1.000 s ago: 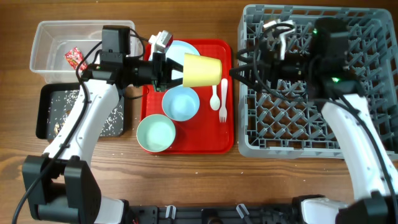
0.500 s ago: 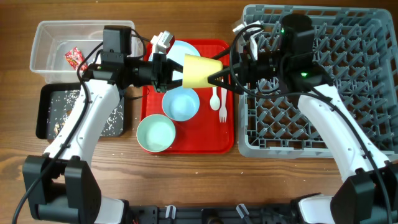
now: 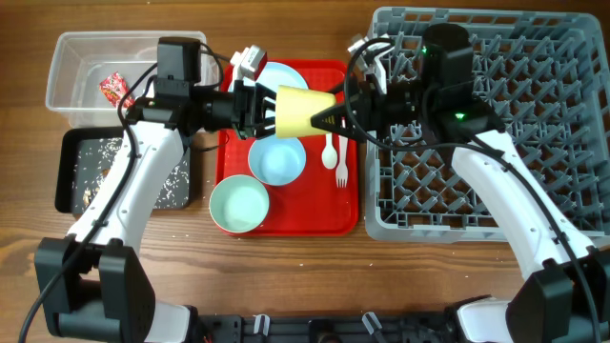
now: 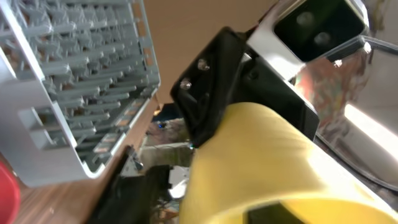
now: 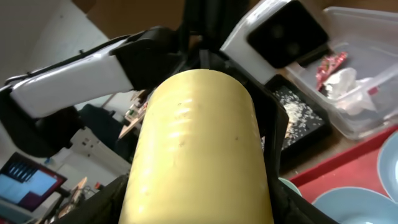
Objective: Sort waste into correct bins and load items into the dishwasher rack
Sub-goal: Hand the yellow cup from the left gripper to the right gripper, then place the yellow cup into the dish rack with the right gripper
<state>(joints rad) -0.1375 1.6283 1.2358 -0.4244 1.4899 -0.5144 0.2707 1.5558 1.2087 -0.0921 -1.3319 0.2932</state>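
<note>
Left of the red tray [image 3: 324, 210], the left arm [image 3: 129, 191] had white links, black joints and looping black cables; the right arm [image 3: 519, 219], right of it, matched. The left gripper [image 3: 266, 110] and right gripper [image 3: 330, 116] were black.

Two bowls [image 3: 277, 158] [image 3: 239, 205], one plate [image 3: 289, 75], one cup [image 3: 303, 109], two bins [image 3: 59, 69] [image 3: 67, 173].

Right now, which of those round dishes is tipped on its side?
The yellow cup, raised sideways over the red tray; the blue bowl and green bowl sit upright, openings up.
</note>
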